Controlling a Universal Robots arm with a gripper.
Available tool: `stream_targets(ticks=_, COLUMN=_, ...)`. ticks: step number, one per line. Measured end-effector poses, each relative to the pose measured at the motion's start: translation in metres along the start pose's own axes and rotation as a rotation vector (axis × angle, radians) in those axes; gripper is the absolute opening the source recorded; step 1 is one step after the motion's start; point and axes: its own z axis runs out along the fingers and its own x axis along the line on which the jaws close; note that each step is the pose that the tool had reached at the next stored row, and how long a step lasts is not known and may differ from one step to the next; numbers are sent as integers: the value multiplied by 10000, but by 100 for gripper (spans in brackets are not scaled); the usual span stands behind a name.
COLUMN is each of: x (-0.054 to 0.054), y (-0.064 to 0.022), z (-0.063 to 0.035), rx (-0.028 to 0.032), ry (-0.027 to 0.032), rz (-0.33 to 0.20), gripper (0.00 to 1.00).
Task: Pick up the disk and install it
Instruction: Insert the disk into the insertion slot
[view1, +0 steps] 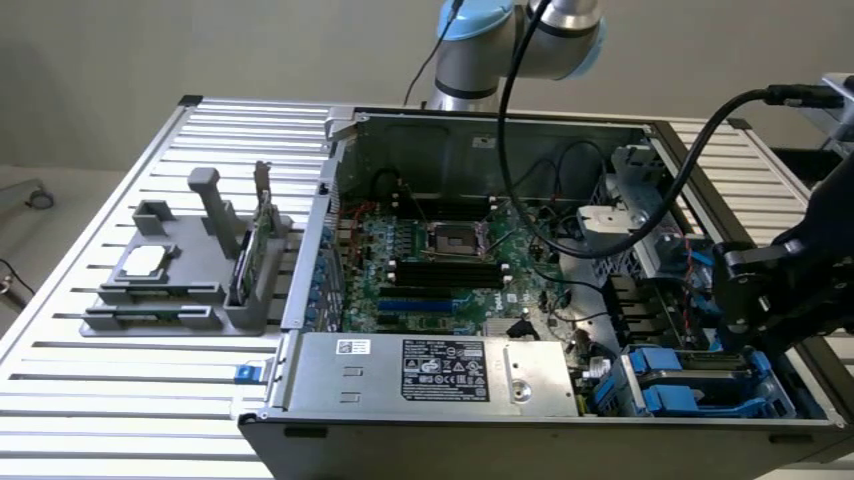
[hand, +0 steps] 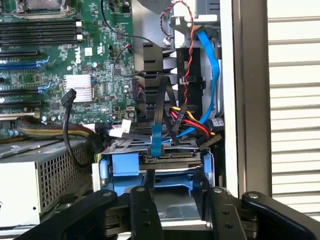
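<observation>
While flat, disk (hand: 175, 201) (connector (hand: 172, 159) toward cables (hand: 186, 116))

Exterior view overlooks the whole open case (view1: 534, 445); wrist view, close above, shares its motherboard (view1: 441, 270) (hand: 75, 60).

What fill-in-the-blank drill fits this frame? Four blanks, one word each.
1. The disk sits in a ____ plastic carrier.
2. The gripper is at the corner of the computer case on the exterior view's ____ side.
3. The circuit board inside the case is ____ in colour.
4. The grey stand is outside the case, on the exterior view's ____ side.

Missing words: blue; right; green; left.
</observation>
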Motion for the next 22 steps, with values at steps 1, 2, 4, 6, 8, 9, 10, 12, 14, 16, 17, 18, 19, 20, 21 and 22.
stream_targets(ticks=1, x=0, y=0, z=4, rx=3, ry=-9, rz=180, gripper=40)
stream_targets(ticks=2, x=0, y=-1, z=8, rx=7, ry=-18, rz=360, gripper=33)
stream_targets(ticks=4, x=0, y=-1, z=16, rx=15, ry=-35, rz=729, gripper=22)
stream_targets(ticks=6, x=1, y=-1, z=23, rx=24, ry=-53, rz=1088, gripper=15)
stream_targets(ticks=8, x=1, y=-1, z=30, rx=31, ry=-70, rz=1448, gripper=15)
stream_targets(ticks=9, x=1, y=-2, z=33, rx=34, ry=-78, rz=1627, gripper=15)
stream_targets(ticks=10, x=1, y=-2, z=36, rx=39, ry=-87, rz=1808, gripper=15)
stream_targets(ticks=12, x=1, y=-2, z=43, rx=47, ry=-105, rz=2182, gripper=15)
stream_targets(ticks=14, x=1, y=-2, z=48, rx=55, ry=-123, rz=2542, gripper=15)
stream_targets(ticks=16, x=1, y=-3, z=55, rx=63, ry=-140, rz=2906, gripper=24)
stream_targets(ticks=17, x=1, y=-3, z=57, rx=68, ry=-149, rz=3086, gripper=24)
stream_targets(ticks=18, x=2, y=-3, z=60, rx=72, ry=-158, rz=3265, gripper=24)
stream_targets(ticks=19, x=2, y=-3, z=64, rx=74, ry=-166, rz=3445, gripper=24)
stream_targets(ticks=20, x=2, y=-3, z=67, rx=78, ry=-175, rz=3625, gripper=24)
stream_targets(ticks=21, x=2, y=-4, z=70, rx=83, ry=-184, rz=3815, gripper=24)
stream_targets(ticks=22, x=2, y=-4, z=73, rx=87, ry=-193, rz=4001, gripper=24)
